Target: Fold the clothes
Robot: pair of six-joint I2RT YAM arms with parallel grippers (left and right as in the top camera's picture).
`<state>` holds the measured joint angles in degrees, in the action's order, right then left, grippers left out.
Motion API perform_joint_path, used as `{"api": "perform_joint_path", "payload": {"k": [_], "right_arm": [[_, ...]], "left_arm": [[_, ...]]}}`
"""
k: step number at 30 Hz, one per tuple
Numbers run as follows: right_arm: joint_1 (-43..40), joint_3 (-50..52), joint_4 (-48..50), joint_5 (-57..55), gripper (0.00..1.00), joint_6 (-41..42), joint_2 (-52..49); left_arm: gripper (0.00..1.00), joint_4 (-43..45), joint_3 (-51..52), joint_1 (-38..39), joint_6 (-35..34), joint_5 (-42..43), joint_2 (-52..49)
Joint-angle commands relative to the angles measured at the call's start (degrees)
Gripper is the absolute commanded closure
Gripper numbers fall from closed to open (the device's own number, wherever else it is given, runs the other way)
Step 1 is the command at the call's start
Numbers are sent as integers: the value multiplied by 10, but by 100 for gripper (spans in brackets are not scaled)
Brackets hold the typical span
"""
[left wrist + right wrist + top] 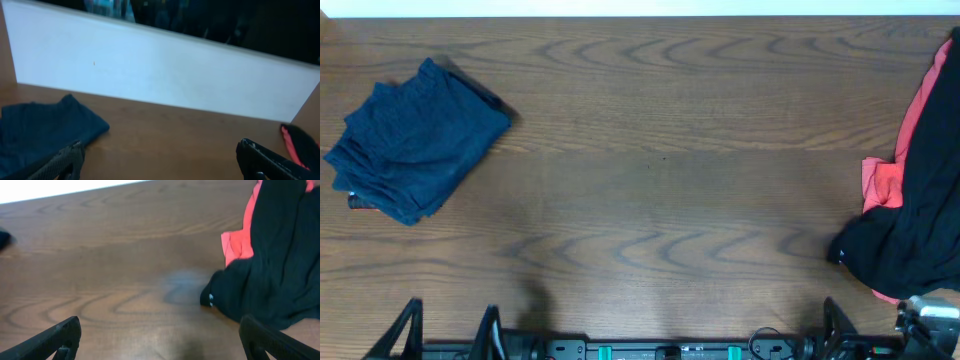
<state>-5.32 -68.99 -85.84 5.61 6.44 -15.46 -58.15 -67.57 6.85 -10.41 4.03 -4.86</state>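
Navy-blue shorts point(415, 145) lie folded in a neat stack at the table's far left; they also show in the left wrist view point(35, 132). A crumpled black garment point(920, 220) lies over a coral-red one point(882, 182) at the right edge; both show in the right wrist view, black point(280, 265) and coral-red point(237, 245). My left gripper point(160, 146) is open and empty, high at the front left, right of the navy stack. My right gripper point(160, 325) is open and empty at the front right, just left of the black garment.
The wooden table point(660, 160) stretches between the two piles. A white wall point(160, 75) stands along its far edge. The arm bases point(660, 350) sit along the front edge.
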Motion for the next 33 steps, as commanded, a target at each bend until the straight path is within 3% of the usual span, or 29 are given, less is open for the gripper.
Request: {"api": "perform_joint_path", "payload": {"k": [1, 15, 19, 26, 30, 33], "right_arm": [[1, 3, -4, 5, 1, -1, 2], [1, 3, -4, 5, 1, -1, 2], [1, 9, 36, -8, 1, -3, 2], [9, 179, 334, 41, 1, -71, -12], [34, 368, 612, 94, 1, -161, -12], [47, 490, 803, 96, 1, -175, -7]], "left_arm": [[2, 1, 7, 0, 7, -7, 24], [2, -1, 8, 0, 7, -7, 27], [2, -1, 8, 0, 7, -7, 27], [2, -1, 8, 0, 7, -7, 27], [2, -1, 8, 0, 7, -7, 27], [2, -1, 8, 0, 7, -7, 27]]}}
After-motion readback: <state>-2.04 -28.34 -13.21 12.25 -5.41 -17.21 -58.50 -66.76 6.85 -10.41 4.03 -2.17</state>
